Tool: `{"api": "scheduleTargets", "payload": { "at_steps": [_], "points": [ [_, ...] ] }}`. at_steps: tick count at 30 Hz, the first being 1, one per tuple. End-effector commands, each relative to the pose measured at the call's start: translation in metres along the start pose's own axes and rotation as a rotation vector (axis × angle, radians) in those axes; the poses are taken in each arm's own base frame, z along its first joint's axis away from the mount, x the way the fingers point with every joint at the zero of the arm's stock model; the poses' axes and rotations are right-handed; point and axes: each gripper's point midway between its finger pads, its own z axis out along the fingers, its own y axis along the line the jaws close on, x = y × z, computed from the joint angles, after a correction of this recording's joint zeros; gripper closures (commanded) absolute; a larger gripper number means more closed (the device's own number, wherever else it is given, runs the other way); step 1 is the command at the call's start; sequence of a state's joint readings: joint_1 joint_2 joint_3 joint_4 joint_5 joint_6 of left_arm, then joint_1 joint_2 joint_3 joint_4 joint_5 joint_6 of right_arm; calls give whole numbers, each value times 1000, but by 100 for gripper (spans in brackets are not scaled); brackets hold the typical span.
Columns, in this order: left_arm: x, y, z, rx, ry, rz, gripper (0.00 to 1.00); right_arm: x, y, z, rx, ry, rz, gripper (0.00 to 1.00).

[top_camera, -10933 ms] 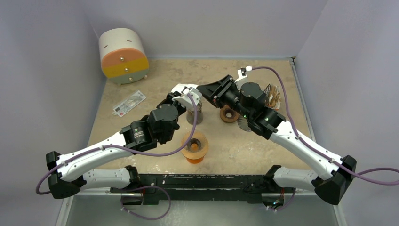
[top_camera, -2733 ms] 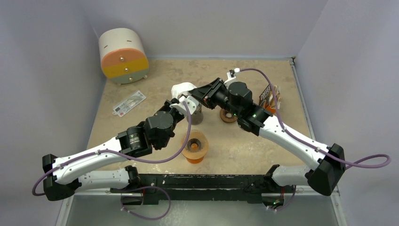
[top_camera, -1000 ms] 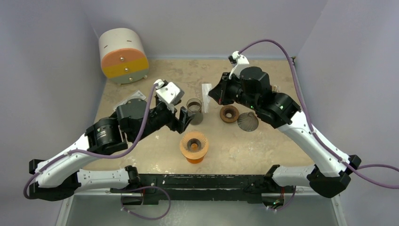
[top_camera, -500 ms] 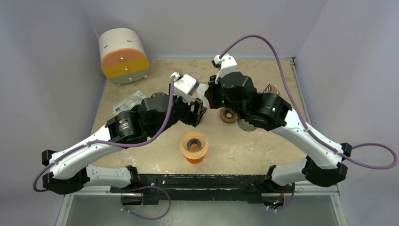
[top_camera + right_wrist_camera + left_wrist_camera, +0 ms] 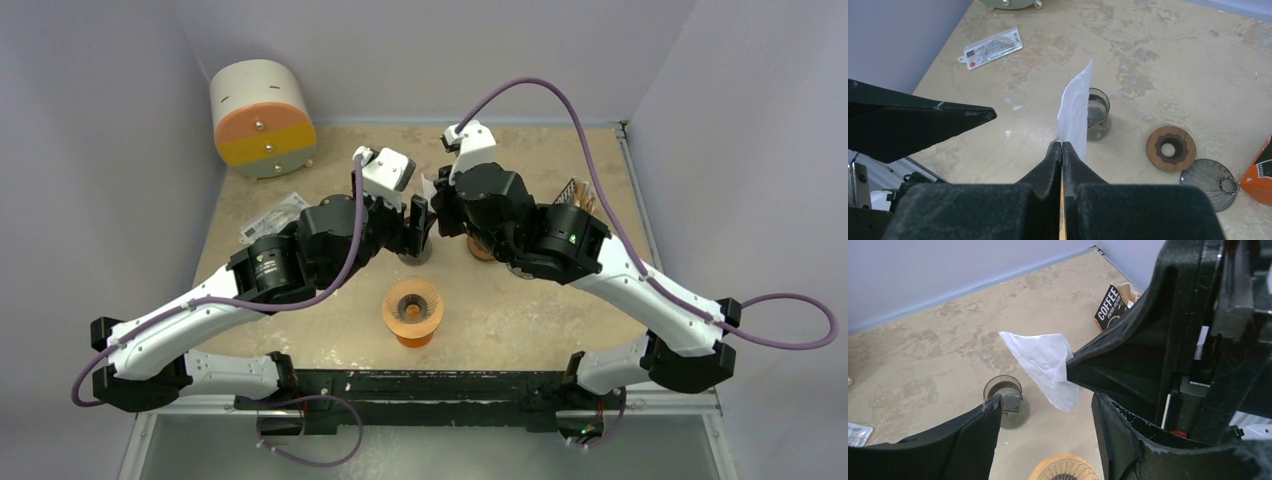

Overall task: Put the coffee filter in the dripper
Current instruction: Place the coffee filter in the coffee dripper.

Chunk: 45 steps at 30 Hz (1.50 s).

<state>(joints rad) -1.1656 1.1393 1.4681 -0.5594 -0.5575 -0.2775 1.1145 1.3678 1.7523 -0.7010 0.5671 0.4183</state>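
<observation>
My right gripper [image 5: 1061, 145] is shut on the lower edge of the white paper coffee filter [image 5: 1075, 107], holding it upright in the air above the table. In the left wrist view the filter [image 5: 1045, 365] hangs from the right gripper's tip just ahead of my left gripper [image 5: 1045, 402]. That gripper is open and holds nothing, and neither finger touches the paper. The orange dripper [image 5: 413, 310] stands on the table nearer the arm bases, below both grippers. Its ribbed rim [image 5: 1064, 472] shows at the bottom of the left wrist view. From above, the two grippers meet around the filter [image 5: 428, 190].
A small glass cup [image 5: 1097, 120] stands under the filter. A wooden ring [image 5: 1170, 148] and a grey ribbed cone [image 5: 1209, 184] lie to its right, beside an orange filter box [image 5: 1113, 310]. A ruler packet [image 5: 270, 215] and a round drawer unit [image 5: 262, 118] are at the back left.
Both arms swung in toward the middle. The right gripper held the filter and the open left gripper came up to it from the left.
</observation>
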Motion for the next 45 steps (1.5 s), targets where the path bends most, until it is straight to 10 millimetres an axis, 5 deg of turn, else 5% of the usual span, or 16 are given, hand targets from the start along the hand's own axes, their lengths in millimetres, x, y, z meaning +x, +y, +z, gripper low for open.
{"api": "scheduleTargets", "payload": {
  "at_steps": [1, 30, 37, 45],
  "points": [
    [-15, -3, 4, -7, -54, -40, 36, -24, 3, -13, -14, -78, 47, 100],
    [0, 23, 19, -191, -59, 16, 38, -12, 27, -30, -109, -58, 54, 100],
    [12, 13, 17, -109, -40, 9, 39, -18, 21, -38, -111, -92, 88, 100],
    [22, -17, 13, 91, -24, -56, 59, -16, 29, -49, -188, -82, 131, 100]
  ]
}}
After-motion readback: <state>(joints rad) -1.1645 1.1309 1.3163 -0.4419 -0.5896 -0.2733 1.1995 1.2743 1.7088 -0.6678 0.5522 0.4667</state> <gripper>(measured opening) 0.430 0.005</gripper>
